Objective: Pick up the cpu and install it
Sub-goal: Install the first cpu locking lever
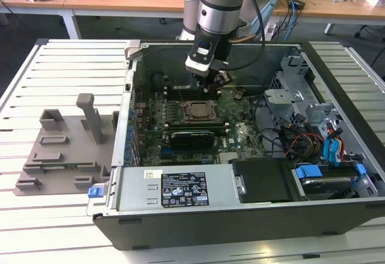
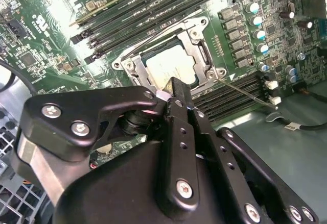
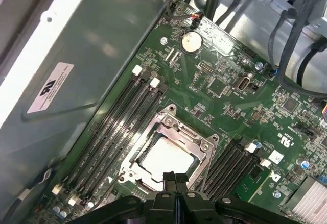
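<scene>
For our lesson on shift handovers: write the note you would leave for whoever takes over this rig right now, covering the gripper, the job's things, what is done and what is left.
Gripper: fingers shut together, holding nothing, poised just above the socket inside the open computer case.
Cpu: lying flat in the motherboard socket frame, silvery top showing in both wrist views.
Done: cpu picked up and placed in the socket.
Left: whether it is fully seated cannot be told; the thin retention lever stands out to one side, so the socket does not look latched.
</scene>
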